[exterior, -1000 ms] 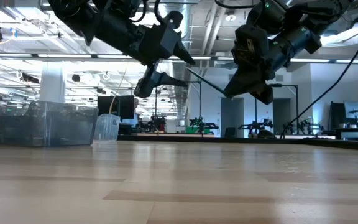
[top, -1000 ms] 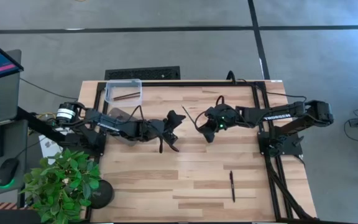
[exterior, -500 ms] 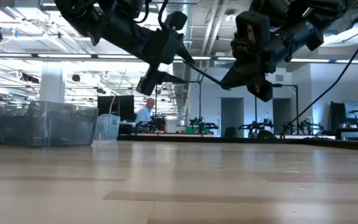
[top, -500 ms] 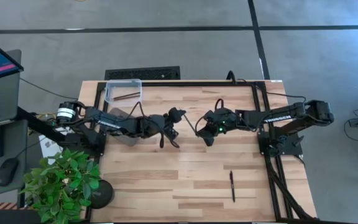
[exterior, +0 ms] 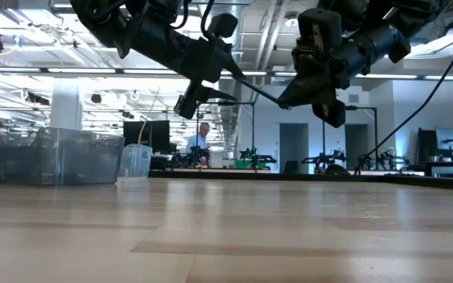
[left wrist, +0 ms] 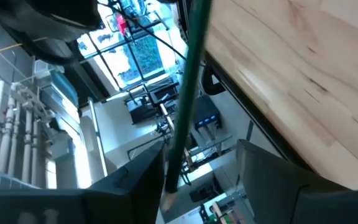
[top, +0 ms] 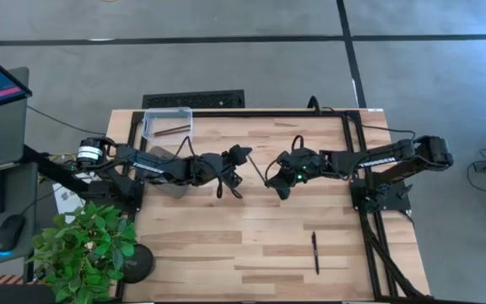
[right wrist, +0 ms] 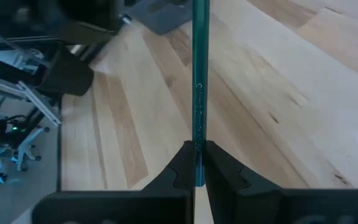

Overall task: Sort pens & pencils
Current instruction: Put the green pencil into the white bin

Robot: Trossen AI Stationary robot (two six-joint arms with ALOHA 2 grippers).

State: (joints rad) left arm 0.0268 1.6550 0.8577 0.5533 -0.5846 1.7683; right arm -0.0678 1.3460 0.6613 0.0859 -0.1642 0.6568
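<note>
A thin green pencil [top: 260,166] hangs in the air above the table's middle, between my two grippers. My right gripper [right wrist: 196,165] is shut on one end of it. The free end [left wrist: 174,177] reaches in between the fingers of my left gripper [left wrist: 197,174], which is open; whether that end touches a finger I cannot tell. In the low view the pencil [exterior: 254,86] slants up from the right gripper [exterior: 284,102] to the left gripper [exterior: 211,85]. A black pen [top: 315,252] lies flat on the table near its near right part. My right gripper pinches the green pencil between its two fingers near one end [right wrist: 199,134]. The pencil sticks out at an angle to the fingers, toward the table's left. It is lifted clear of the table and tilted, its free end higher.
A clear bin [top: 167,122] at the far left corner holds a brown pencil [top: 172,129]. A second clear container [top: 165,162] stands under my left arm. In the low view both containers [exterior: 57,157] show at the left. Bare wood lies across the near half of the table.
My right gripper has carried the pencil a little toward the table's near edge. The pencil's free end now lies farther in between the open left fingers. The left gripper has drawn slightly toward the far edge.
</note>
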